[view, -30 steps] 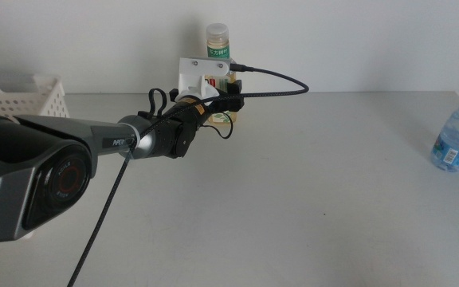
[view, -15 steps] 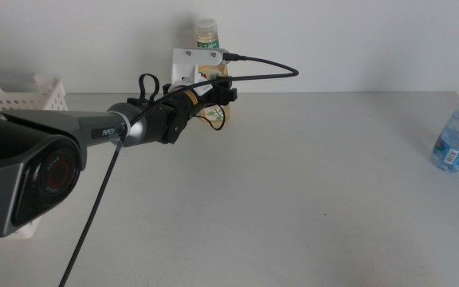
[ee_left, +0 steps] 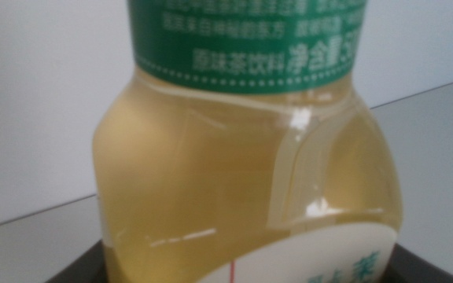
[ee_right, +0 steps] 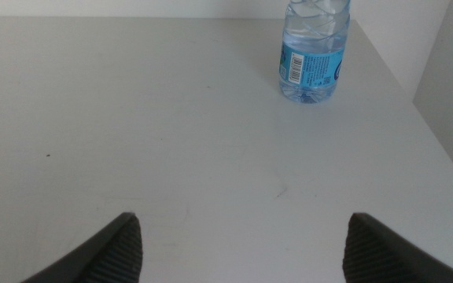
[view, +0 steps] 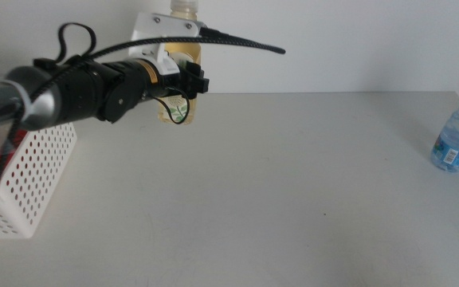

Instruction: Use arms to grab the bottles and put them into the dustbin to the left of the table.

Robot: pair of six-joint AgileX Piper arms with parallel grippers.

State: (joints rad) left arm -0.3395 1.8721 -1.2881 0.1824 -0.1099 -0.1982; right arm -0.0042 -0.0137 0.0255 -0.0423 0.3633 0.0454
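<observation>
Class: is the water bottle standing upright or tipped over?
Upright. The water bottle stands on its base on the table, cap upward, in the middle and right wrist views.

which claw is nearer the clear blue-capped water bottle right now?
Right. The right claw is open above the table, facing the clear blue-capped water bottle just ahead of it. The left claw is across the table, holding the yellow tea bottle.

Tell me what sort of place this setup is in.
Probably a lab or test bench, not a home: a plain off-white table against a bare white wall, with only staged items, a water bottle, a perforated white dustbin, and the left claw holding a tea bottle.
</observation>
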